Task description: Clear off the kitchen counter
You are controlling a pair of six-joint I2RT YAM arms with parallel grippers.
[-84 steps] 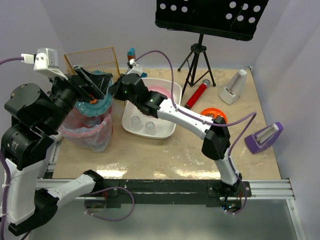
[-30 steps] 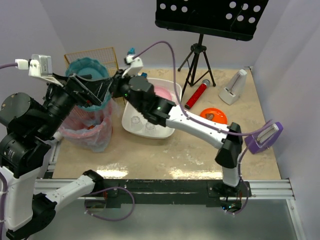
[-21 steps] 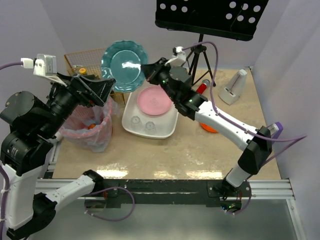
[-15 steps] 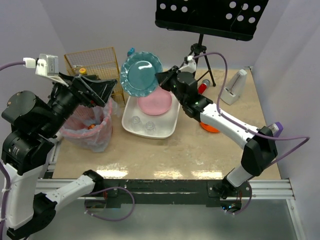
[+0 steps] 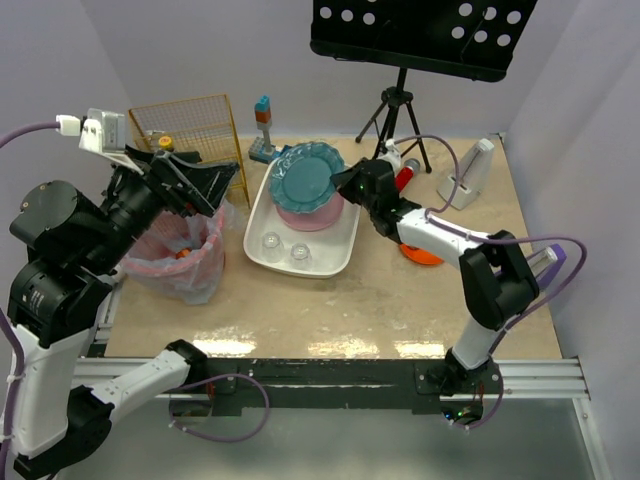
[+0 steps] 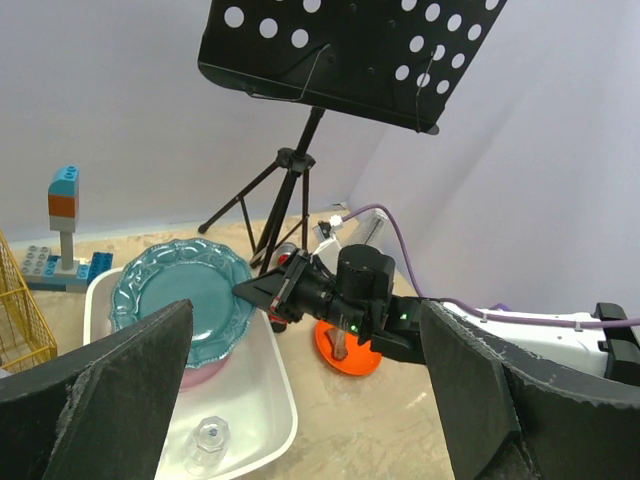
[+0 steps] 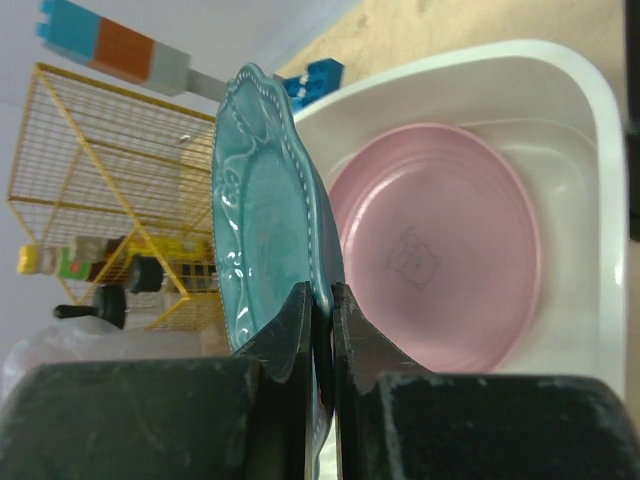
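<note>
The right hand (image 5: 352, 184) pinches a teal plate (image 5: 303, 178) by its rim, tilted over the pink plate (image 5: 300, 216) in the tub (image 5: 335, 256). The left hand (image 5: 196, 181) hangs spread above a bag (image 5: 180, 255). The table (image 5: 330, 310) under it all carries an orange disc (image 5: 420, 256), a red mic (image 5: 408, 171) and more, so clearing looks partway done.

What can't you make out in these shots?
Pink bag, top view: left arm covers its opening, contents unclear.
Pink plate, top view: teal plate in the right pincer covers most.
Orange disc, top view: right arm crosses it.
Yellow basket, right wrist view: items inside blurred.
</note>
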